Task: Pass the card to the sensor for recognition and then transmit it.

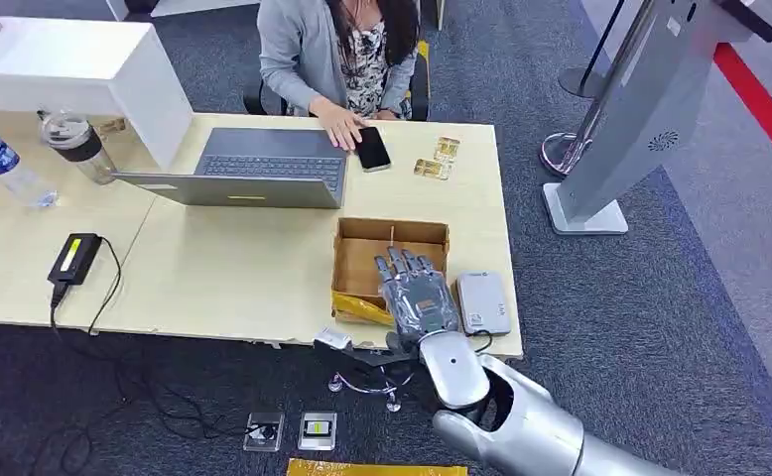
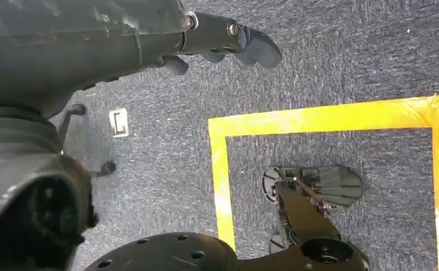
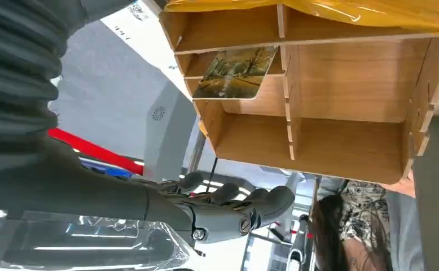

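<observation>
One card (image 3: 237, 73) leans tilted in the wooden box (image 3: 341, 84) compartment.

The robot's silver right arm (image 1: 521, 416) rises from below and reaches forward, its right hand (image 1: 417, 293) poised palm-down over the near edge of the wooden box (image 1: 362, 253), fingers (image 3: 262, 200) extended side by side and holding nothing. Clear plastic wraps the hand's back and wrist. The left hand (image 2: 228, 42) hangs beside the body well away from the box, fingers extended and empty.
</observation>
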Controlling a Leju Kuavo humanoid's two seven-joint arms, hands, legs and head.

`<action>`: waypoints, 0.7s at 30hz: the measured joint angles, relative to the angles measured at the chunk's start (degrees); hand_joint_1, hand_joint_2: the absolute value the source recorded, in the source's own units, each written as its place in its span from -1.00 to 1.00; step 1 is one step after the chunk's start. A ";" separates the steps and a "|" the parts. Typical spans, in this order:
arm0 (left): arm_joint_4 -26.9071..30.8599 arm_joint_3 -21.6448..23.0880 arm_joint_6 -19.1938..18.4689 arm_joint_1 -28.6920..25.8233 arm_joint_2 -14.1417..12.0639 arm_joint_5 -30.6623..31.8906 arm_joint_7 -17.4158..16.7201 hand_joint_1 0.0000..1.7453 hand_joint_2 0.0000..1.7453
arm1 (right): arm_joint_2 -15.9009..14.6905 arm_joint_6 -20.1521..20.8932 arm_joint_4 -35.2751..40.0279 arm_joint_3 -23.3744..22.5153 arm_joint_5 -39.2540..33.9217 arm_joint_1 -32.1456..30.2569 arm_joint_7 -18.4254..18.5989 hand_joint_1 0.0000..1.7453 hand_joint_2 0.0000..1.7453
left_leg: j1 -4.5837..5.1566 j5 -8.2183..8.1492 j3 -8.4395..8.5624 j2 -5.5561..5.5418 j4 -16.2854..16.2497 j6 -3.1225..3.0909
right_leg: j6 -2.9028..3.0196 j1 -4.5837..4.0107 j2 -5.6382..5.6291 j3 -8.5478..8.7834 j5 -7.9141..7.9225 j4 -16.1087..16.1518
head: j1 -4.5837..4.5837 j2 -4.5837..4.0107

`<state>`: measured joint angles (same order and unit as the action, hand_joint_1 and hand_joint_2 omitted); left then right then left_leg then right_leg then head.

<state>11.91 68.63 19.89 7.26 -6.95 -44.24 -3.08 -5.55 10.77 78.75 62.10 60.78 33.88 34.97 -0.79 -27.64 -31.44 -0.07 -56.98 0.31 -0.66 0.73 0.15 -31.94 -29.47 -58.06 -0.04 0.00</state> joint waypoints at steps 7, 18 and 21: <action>0.00 0.02 -0.07 0.01 0.00 0.04 -0.20 -1.00 -1.00 | 0.74 -1.44 -2.44 1.05 -0.79 1.03 0.00 -1.00 1.00 | 0.00 0.00 0.00 0.00 0.00 0.00 | 0.00 0.00 0.00 0.00 0.00 0.00 | 0.02 0.00; 0.00 0.04 -0.35 0.01 0.00 0.39 -0.20 -1.00 -1.00 | 2.14 -2.78 -6.71 2.05 -2.21 2.19 0.00 -1.00 1.00 | 0.00 0.00 -0.01 0.00 0.00 0.00 | 0.00 0.00 0.01 0.00 0.00 0.00 | 0.00 0.00; 0.00 0.04 -0.35 0.01 0.00 0.55 -0.20 -1.00 -1.00 | 2.32 -3.30 -7.93 2.12 -2.76 2.41 0.00 -1.00 1.00 | 0.00 0.00 0.00 0.00 0.00 0.00 | 0.00 0.00 0.00 0.00 0.00 0.00 | 0.00 0.00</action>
<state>11.91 68.67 19.54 7.27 -6.95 -43.69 -3.28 -3.23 7.47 70.82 64.22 58.03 36.29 34.97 -0.78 -27.64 -31.44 -0.07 -56.98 0.31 -0.66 0.73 0.16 -31.93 -29.47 -58.06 -0.04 0.00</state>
